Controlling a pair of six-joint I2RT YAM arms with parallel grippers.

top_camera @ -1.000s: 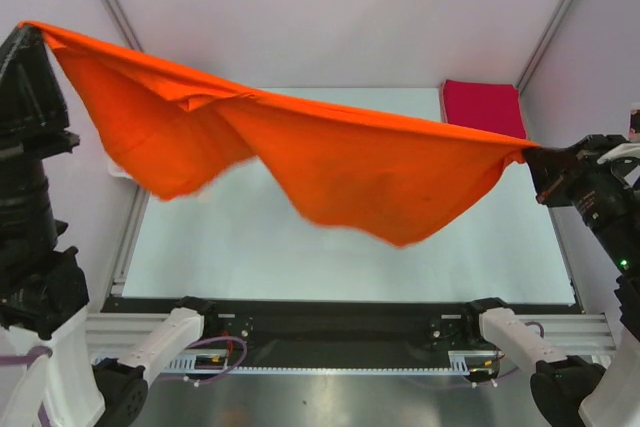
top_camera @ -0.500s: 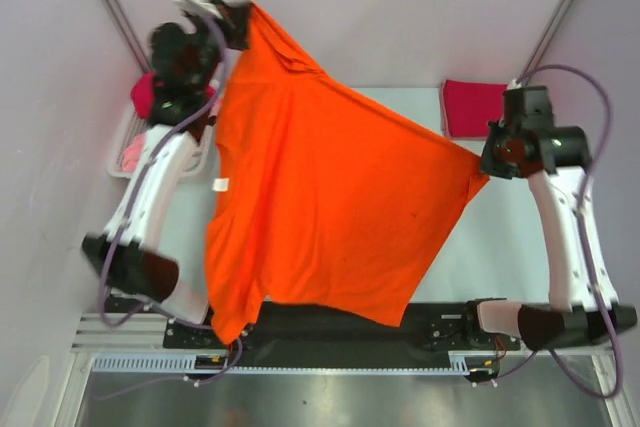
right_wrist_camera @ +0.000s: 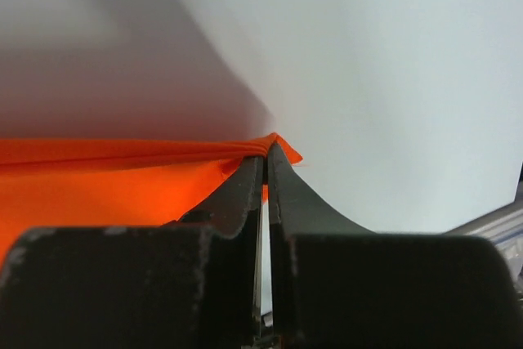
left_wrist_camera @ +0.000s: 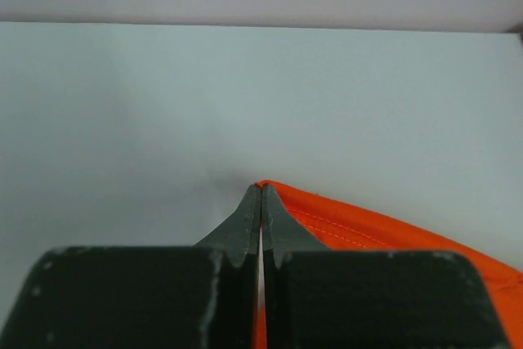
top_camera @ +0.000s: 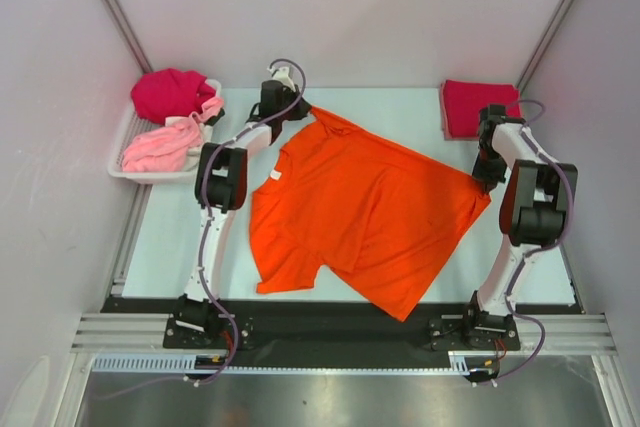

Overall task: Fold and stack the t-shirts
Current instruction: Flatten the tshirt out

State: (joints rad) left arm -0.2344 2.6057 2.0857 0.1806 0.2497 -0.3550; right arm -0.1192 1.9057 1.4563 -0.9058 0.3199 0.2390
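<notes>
The bright orange t-shirt lies spread across the middle of the table, its front corner hanging over the near edge. My left gripper is shut on its far left corner, low at the table. In the left wrist view the shut jaws pinch the orange hem. My right gripper is shut on the shirt's right corner. In the right wrist view its tips clamp bunched orange cloth. A folded crimson t-shirt lies at the back right.
A white tray stands at the far left and holds a crumpled magenta t-shirt and a pale pink one. Both arms reach far out over the pale table. Frame posts rise at the back corners.
The orange shirt hung stretched in the air between the raised grippers. Both arms have swung forward and down, and the shirt now lies flat on the table, still gripped at both corners.
</notes>
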